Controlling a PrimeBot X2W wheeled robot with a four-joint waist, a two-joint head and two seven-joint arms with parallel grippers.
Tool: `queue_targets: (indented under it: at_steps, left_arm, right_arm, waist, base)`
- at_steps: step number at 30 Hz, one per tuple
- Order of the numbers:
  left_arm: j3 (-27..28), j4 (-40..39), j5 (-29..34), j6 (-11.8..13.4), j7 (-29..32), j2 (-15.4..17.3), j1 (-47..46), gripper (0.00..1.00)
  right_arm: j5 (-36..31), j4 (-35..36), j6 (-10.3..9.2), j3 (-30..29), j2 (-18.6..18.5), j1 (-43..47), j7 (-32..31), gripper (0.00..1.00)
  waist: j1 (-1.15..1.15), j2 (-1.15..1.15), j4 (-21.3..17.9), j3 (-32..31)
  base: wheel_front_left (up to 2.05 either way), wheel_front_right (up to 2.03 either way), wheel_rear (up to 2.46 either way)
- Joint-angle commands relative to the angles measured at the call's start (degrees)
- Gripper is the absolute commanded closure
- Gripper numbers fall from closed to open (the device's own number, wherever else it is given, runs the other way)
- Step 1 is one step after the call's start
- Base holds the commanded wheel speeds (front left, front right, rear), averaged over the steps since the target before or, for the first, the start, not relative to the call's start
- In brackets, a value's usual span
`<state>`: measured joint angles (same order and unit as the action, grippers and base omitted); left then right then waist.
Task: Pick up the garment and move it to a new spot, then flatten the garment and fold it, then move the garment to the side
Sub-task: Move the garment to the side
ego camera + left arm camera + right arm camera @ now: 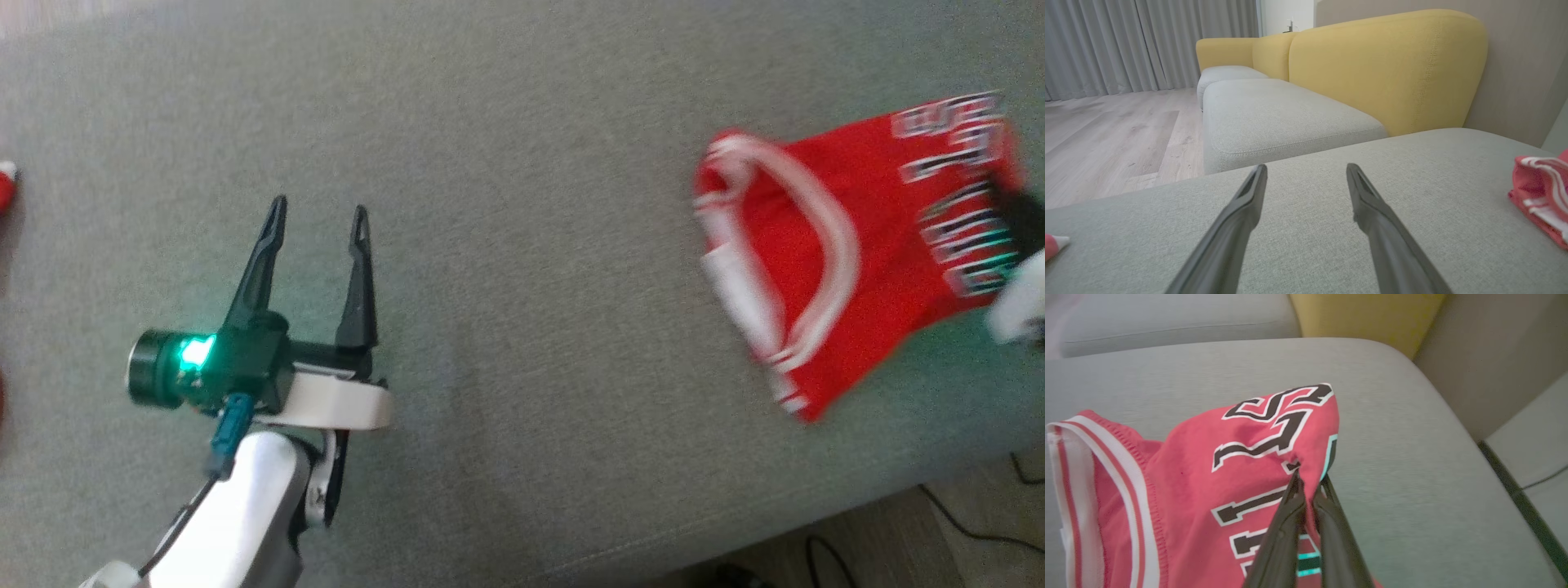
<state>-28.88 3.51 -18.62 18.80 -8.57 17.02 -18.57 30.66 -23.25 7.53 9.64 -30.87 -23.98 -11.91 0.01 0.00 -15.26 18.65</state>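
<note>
The garment [849, 261] is a red jersey with white trim and black lettering, lying bunched on the grey cushion [522, 122] at the right. My right gripper [1308, 475] is shut on a pinch of its lettered fabric, which rises to a peak at the fingertips. The same gripper [1012, 214] sits at the far right edge of the head view, at the garment's right side. My left gripper [318, 208] hovers open over bare cushion at the lower left, far from the garment. Between its fingers [1306, 169] there is nothing, and the garment [1539, 192] lies off to the right.
A yellow sofa backrest [1384, 69] and another grey seat [1282, 114] stand beyond the cushion, with wooden floor [1106, 130] to the left. Cables [963, 523] lie on the floor past the cushion's front edge. A small red and white item [6, 184] lies at the cushion's left.
</note>
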Motion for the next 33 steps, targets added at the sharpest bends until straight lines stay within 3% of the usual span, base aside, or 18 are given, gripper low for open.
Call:
queue_targets:
  at_steps: [1,14,15,17,25,29,33]
  left_arm:
    - [1.19,-1.59,0.73,-0.19,-0.15,0.40,-2.60,0.00]
    - [-1.52,-0.26,3.20,-2.24,-1.12,-1.53,-11.31,0.00]
    - [-1.88,0.02,3.41,-2.48,-1.24,-1.81,-12.05,0.00]
    - [-2.43,0.67,3.75,-2.85,-1.50,-2.24,-13.18,0.00]
    - [-2.59,3.36,3.13,-3.08,-3.13,-2.88,-13.44,0.00]
    - [-1.56,4.70,1.52,-2.57,-3.86,-2.62,-10.82,0.00]
    - [-0.12,5.52,-0.29,-1.85,-4.39,-1.85,-7.25,0.00]
  right_arm:
    - [-0.79,-0.70,-0.04,-2.39,-3.73,-1.26,1.14,1.00]
    - [-9.46,-17.08,-0.04,-18.96,-9.96,-9.53,7.60,1.00]
    - [-10.37,-18.59,-0.04,-20.13,-10.29,-9.86,8.31,0.80]
    - [-11.91,-20.97,-0.04,-21.84,-10.34,-10.37,9.73,0.00]
    - [-19.05,-25.24,-0.04,-26.64,-8.17,-10.56,16.50,0.00]
    - [-20.53,-20.58,-0.04,-26.16,-4.17,-8.59,20.72,0.00]
    - [-21.66,-11.66,-0.04,-24.56,1.26,-4.47,21.71,0.00]
  waist:
    - [-0.01,0.00,2.04,2.84]
    - [-0.01,0.00,6.20,10.62]
    - [-0.01,0.00,6.68,11.00]
    - [-0.01,0.00,7.41,11.44]
    - [-0.01,0.00,8.38,10.14]
    - [-0.01,0.00,7.98,6.85]
    - [-0.01,0.00,7.69,2.52]
  base:
    - [0.00,0.00,0.00]
    - [0.00,0.00,0.00]
    - [0.00,0.00,0.00]
    - [0.00,0.00,0.00]
    - [0.00,0.00,0.00]
    - [0.00,0.00,0.00]
    - [0.00,0.00,0.00]
